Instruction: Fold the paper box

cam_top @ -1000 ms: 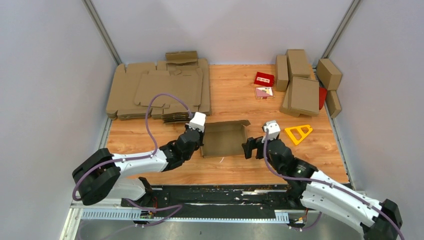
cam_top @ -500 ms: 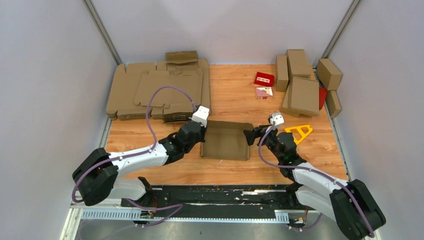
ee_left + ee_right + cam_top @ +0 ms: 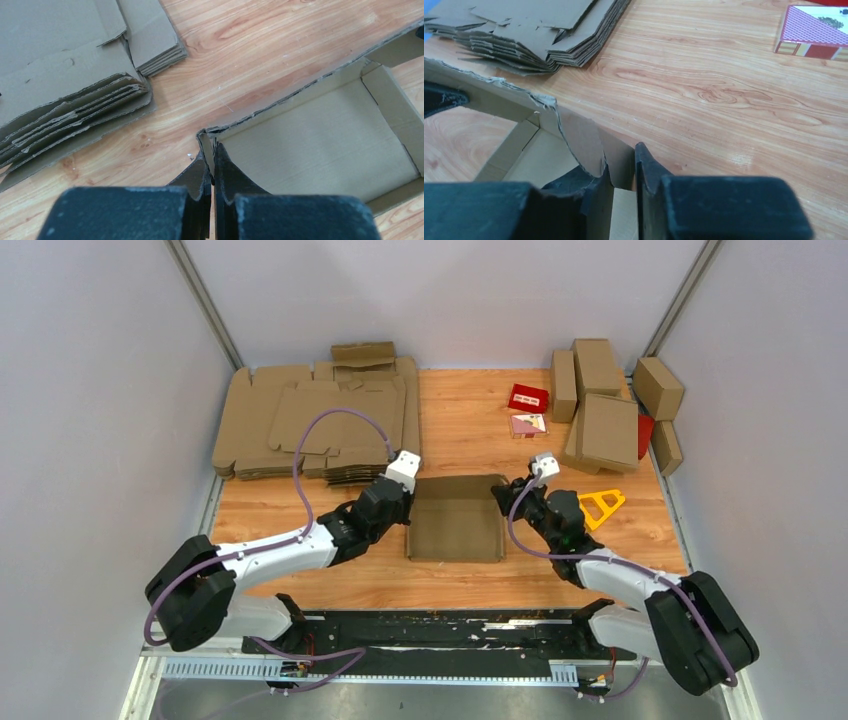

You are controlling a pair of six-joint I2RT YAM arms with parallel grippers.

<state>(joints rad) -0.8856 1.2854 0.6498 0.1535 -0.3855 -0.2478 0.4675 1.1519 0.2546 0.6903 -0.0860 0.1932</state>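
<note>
Our left claw (image 3: 212, 150) is closed to a thin slit and pinches the left wall of the paper box (image 3: 320, 135) at its far corner. The right claw (image 3: 621, 160) is a little wider, with one finger inside the right wall and one outside; the cardboard fills the gap, so we judge that it grips too.

Between the two claws the paper box lies in the middle of the table (image 3: 460, 430), nearer to the arms than the pile of flat sheets (image 3: 320, 425), and well apart from the red carton (image 3: 528, 397).

About the progress, we think the first half is done. The bottom lies flat, the far long wall stands up with a rough edge, and both short walls are raised, so it is already a shallow tray. The inside is open and we see no lid over it. We judge that what is left is to lock the side walls with their flaps and then to close the top; whether the near wall is tucked in, we cannot tell.
</note>
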